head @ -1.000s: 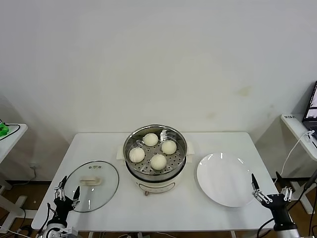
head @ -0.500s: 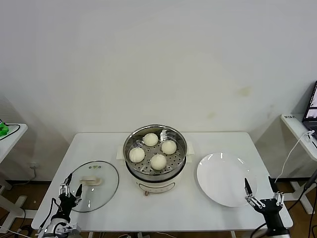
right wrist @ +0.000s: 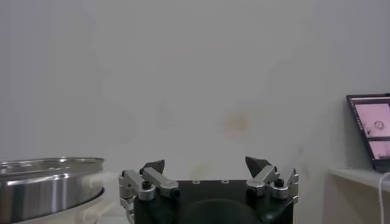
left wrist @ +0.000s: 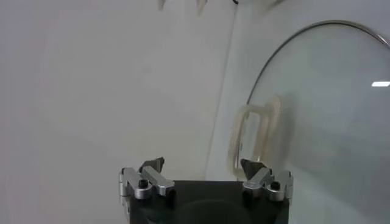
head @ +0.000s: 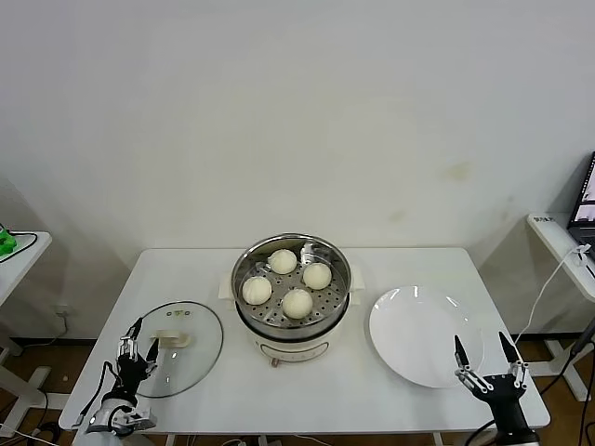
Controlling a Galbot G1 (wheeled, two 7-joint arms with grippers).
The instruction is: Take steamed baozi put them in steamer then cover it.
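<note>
All four buns (head: 296, 302) sit in the uncovered steamer (head: 291, 288) at the middle of the surface (head: 307, 381), while the left gripper (head: 138, 348), jaws spread, hovers over the glass lid (head: 173, 347) and the right gripper (head: 483, 358), jaws spread, hangs beside the plate (head: 426, 335).

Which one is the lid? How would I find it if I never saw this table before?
Start at the white table and find the shiny steamer in the middle, with four buns inside. The lid lies flat on the table on the robot's left of it, just ahead of the left pincer. Unlike the solid white plate on the other side, it is clear glass with a cream handle.
</note>
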